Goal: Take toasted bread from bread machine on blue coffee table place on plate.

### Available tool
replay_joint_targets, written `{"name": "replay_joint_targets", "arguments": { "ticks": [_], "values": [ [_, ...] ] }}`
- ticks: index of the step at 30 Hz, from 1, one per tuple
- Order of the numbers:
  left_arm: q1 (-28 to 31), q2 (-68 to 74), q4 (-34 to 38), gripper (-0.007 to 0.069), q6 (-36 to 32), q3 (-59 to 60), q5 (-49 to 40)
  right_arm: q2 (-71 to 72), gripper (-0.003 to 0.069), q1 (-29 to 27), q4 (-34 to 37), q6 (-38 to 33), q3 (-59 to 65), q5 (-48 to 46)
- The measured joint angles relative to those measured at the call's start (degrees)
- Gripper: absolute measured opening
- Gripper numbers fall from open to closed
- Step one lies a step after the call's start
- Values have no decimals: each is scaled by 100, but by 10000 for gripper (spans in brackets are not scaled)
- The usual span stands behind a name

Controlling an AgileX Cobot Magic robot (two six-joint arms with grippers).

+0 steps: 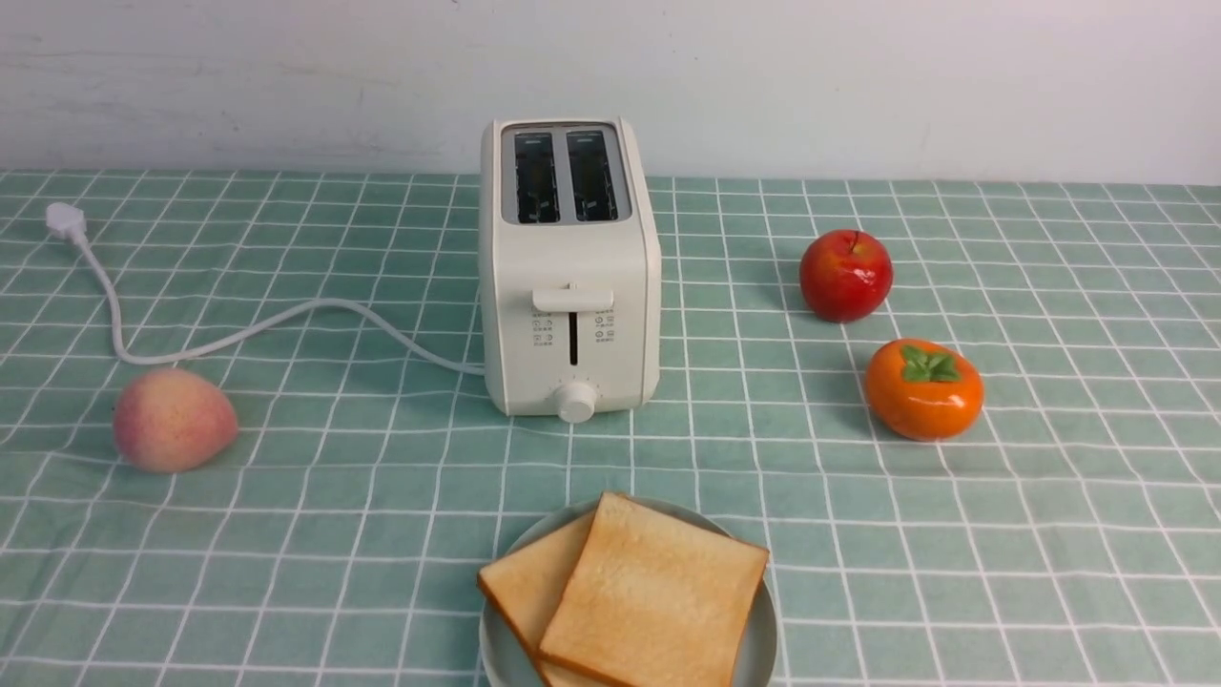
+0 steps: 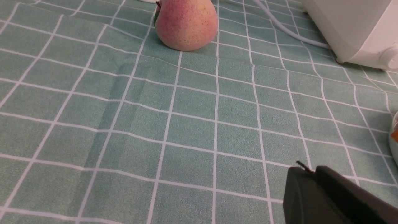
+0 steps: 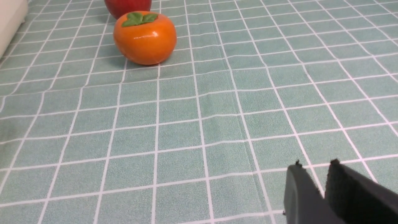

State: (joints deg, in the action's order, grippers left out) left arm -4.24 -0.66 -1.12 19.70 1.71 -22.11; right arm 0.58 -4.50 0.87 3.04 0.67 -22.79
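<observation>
Two slices of toasted bread lie overlapping on the plate (image 1: 766, 644) at the front centre of the blue coffee table (image 1: 334, 534); the upper slice (image 1: 658, 596) partly covers the lower slice (image 1: 525, 580). Behind them stands the bread machine (image 1: 569, 267), both of its top slots dark and empty. Neither arm shows in the front view. In the left wrist view my left gripper (image 2: 311, 170) is shut with nothing in it, low over bare cloth. In the right wrist view my right gripper (image 3: 316, 163) is slightly open and holds nothing.
A peach (image 1: 174, 420) lies at the left, beside the white cord (image 1: 238, 334) that ends in a plug (image 1: 65, 221). At the right are a red apple (image 1: 845, 275) and an orange persimmon (image 1: 923, 388). A white wall closes off the back.
</observation>
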Motion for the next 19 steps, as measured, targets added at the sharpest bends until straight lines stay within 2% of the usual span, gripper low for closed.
{"name": "replay_joint_targets", "arguments": {
  "ticks": [19],
  "values": [
    [0,0,0,63,0,0,0,0,153,0,0,0,0,0]
  ]
}}
